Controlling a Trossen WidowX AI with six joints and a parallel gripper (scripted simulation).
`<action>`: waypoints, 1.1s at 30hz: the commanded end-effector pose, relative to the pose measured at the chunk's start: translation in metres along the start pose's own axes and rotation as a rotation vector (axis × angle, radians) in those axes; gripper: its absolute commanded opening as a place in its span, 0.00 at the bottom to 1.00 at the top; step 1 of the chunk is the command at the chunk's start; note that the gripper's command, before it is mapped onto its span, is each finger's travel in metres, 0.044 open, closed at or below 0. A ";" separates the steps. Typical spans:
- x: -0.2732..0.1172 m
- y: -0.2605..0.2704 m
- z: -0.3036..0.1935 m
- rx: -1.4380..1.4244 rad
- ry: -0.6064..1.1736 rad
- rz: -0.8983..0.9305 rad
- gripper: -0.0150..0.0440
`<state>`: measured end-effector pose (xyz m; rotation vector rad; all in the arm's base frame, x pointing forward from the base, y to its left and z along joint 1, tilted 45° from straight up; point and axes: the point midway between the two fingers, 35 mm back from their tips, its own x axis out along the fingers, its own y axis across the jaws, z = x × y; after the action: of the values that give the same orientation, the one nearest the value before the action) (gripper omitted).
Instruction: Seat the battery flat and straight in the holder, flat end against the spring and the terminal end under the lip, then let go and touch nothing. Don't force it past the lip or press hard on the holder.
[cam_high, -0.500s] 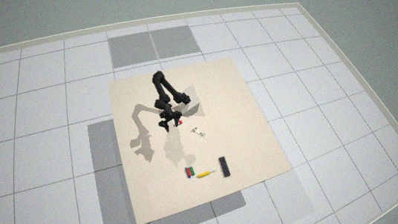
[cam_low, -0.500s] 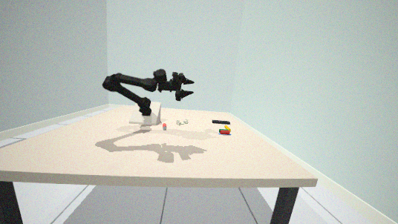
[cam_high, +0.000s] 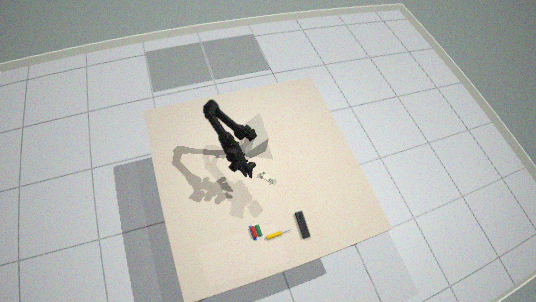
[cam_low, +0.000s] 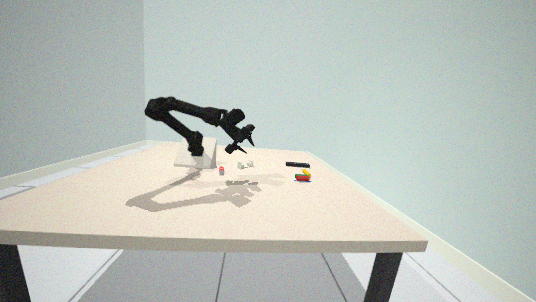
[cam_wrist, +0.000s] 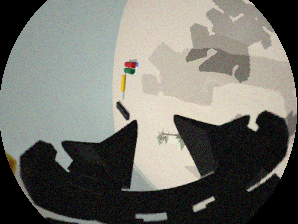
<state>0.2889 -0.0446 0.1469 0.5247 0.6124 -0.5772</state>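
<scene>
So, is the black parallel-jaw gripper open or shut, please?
Open: the black gripper shows bare tabletop between its fingers, holding nothing.

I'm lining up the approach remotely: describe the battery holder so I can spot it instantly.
Start at the beige table and find the black arm's gripper. The holder lies just beyond its fingertips: a small pale grey, wiry-looking piece. The other items near the far edge are bright-coloured or solid black.
</scene>
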 end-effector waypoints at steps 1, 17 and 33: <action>-0.003 -0.070 -0.047 0.184 0.097 -0.452 0.68; -0.034 -0.124 -0.060 0.226 -0.002 -0.823 0.68; -0.017 -0.139 -0.062 0.228 0.002 -0.821 0.68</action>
<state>0.1673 -0.0976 0.0806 0.4850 0.7573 -1.4341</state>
